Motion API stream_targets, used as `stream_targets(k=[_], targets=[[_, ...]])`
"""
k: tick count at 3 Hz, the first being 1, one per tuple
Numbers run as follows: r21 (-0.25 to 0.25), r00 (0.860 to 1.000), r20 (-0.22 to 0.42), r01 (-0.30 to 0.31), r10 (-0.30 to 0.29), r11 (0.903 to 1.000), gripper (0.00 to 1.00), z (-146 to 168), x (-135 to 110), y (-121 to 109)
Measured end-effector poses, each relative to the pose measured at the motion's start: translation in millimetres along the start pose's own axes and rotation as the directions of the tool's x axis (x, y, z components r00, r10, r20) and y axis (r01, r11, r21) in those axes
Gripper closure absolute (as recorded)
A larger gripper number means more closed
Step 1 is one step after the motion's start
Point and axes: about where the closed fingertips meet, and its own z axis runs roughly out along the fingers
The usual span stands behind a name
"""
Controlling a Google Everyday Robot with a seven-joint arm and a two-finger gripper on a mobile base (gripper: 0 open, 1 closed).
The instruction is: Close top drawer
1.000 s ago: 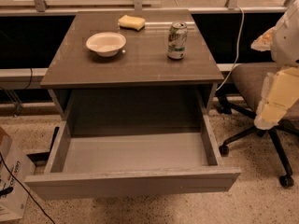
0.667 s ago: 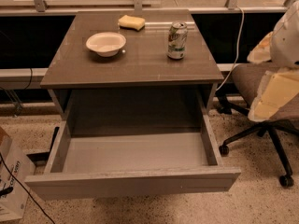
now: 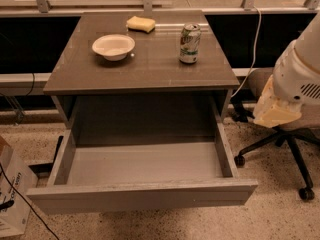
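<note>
The top drawer of the grey cabinet is pulled far out toward me. Its flat front has no handle, and its pale grey inside is empty. My arm comes in from the right edge, its white shell above a cream-coloured end piece, the gripper. The gripper hangs to the right of the cabinet, higher than the drawer's right side wall and apart from it. It touches nothing.
On the cabinet top stand a white bowl, a yellow sponge and a green can. A grey-brown office chair with a black base stands at the right, behind the arm. A cardboard box and cables lie at the left.
The arm and gripper have moved down. The drawer has not moved.
</note>
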Motion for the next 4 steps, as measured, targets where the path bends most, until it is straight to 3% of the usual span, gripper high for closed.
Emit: stream_targets(k=[1,2,4], targets=[[0.004,1.0,0.0,0.001,-0.001,1.0,0.93,-0.8,-0.1,0.8],[-0.006,0.999,-0.033,0.006,-0.006,1.0,1.0,12.9,2.3,8.2],[-0.149,0.994,-0.087,-0.074,0.062,0.986,1.0,104.9,28.4,61.8]])
